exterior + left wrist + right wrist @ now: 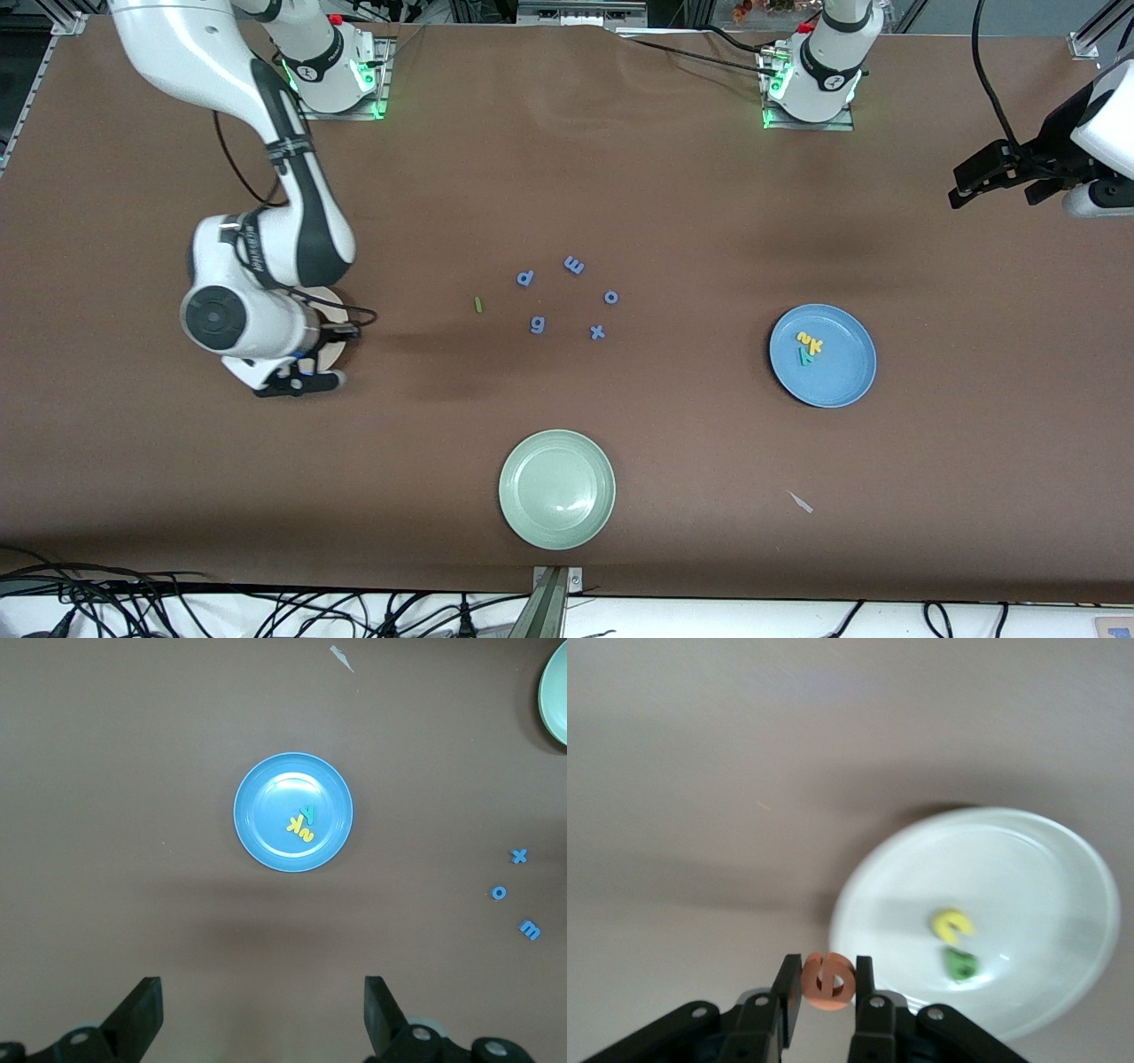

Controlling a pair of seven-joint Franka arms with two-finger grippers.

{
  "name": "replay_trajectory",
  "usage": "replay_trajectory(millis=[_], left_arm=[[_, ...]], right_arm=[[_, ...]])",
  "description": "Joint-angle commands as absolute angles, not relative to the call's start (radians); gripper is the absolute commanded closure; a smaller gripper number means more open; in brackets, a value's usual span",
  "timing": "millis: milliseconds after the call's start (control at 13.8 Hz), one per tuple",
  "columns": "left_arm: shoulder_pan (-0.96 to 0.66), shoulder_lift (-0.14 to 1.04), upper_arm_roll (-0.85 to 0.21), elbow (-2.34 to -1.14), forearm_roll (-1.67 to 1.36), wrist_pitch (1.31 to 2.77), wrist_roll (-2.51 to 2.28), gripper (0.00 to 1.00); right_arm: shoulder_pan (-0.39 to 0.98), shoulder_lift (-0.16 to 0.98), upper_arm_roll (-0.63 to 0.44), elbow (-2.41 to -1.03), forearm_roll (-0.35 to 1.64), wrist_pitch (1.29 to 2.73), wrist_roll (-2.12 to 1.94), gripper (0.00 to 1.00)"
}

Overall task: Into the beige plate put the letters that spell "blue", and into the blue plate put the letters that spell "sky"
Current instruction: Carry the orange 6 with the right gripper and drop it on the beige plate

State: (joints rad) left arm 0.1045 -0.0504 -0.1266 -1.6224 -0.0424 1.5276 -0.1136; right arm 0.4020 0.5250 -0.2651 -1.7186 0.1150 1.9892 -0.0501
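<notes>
Sky letters [809, 345] sit in the blue plate [837, 377]. The right claw [827, 985] grips the orange e [828, 981] over the beige plate [1063, 877], which holds u and b. The green l [478, 305] remains on the surface; the left claw [261, 1010] waits open.

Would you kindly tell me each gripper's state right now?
Left gripper: open, holding nothing.
Right gripper: shut on the small orange foam letter e, over the round beige plate.

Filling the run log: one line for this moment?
right gripper: shut on orange foam e, over beige plate | left gripper: open, waiting | thin green l bar: on table
</notes>
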Motion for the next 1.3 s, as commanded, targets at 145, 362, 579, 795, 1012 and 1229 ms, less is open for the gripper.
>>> replay_trajectory(millis=[145, 362, 579, 795, 1012, 1229], left_arm=[[0.106, -0.028, -0.127, -1.583, -0.058, 1.503, -0.114, 0.0], [0.106, -0.029, -0.132, -1.583, -0.055, 1.503, -0.114, 0.0], [0.106, -0.029, -0.132, -1.583, -0.049, 1.502, -0.115, 0.0], [0.106, -0.028, -0.13, -1.583, -0.048, 1.502, -0.114, 0.0], [0.107, -0.028, -0.129, -1.583, -0.022, 1.505, -0.043, 0.0], [0.106, -0.028, -0.129, -1.583, -0.011, 1.505, -0.038, 0.0]], right_arm=[[0.413, 0.43, -0.327, -2.021, 0.133, 2.255, -0.209, 0.83], [0.414, 0.425, -0.327, -1.97, 0.132, 2.196, -0.221, 0.0], [0.433, 0.433, -0.301, -1.882, 0.135, 2.088, -0.192, 0.0], [0.459, 0.439, -0.209, -1.864, 0.137, 2.106, -0.108, 0.0], [0.474, 0.448, -0.126, -1.861, 0.141, 2.146, 0.023, 0.0], [0.517, 0.483, -0.078, -1.864, 0.141, 2.244, 0.073, 0.0]])
